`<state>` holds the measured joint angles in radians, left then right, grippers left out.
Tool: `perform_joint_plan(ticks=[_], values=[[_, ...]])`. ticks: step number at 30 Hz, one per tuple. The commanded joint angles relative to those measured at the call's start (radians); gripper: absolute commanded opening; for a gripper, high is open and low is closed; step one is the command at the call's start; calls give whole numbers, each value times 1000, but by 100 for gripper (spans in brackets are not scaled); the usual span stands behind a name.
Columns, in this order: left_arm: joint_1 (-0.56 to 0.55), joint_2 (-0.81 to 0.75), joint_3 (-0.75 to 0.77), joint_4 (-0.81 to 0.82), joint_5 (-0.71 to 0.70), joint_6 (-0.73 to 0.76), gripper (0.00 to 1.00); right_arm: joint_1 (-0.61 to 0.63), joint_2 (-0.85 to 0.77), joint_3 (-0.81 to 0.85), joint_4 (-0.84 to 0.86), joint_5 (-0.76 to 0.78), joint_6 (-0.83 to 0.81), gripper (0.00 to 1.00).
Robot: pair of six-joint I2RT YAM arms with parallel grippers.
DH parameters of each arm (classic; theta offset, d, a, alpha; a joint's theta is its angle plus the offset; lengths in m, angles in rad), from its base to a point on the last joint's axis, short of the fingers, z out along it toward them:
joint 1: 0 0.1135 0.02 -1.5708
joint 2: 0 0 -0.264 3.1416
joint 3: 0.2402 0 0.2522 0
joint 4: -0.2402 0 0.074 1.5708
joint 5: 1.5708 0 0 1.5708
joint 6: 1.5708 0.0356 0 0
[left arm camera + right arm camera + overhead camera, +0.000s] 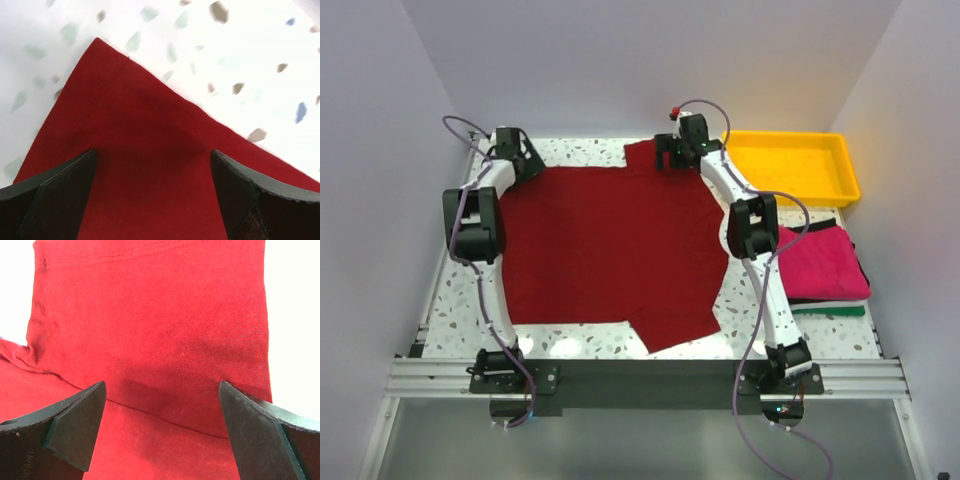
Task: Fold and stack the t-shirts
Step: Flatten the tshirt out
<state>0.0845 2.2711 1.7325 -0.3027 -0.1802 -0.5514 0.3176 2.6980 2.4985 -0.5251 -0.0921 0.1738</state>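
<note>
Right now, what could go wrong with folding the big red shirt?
The left gripper hangs open over just a corner of the maroon shirt, so it might pinch too little and slip. The right gripper sits open over a sleeve, so the fold could come out crooked. The right arm's elbow, close to the pink shirt, might bump it.

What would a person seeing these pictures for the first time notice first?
First, the big dark red shirt, spread flat over most of the table. Next, the left gripper and the right gripper, both open, the left over a far corner of that shirt, the right over a sleeve at its far edge. Then the yellow tray at the far right, with a folded pink shirt on its near side.
</note>
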Motion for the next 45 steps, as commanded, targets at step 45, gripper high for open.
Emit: perform_joint_plan(ticks=[45], values=[[3,-1622,-1136,-498,-217,-463,100,104,-1622,-1570,264,135,257,99]])
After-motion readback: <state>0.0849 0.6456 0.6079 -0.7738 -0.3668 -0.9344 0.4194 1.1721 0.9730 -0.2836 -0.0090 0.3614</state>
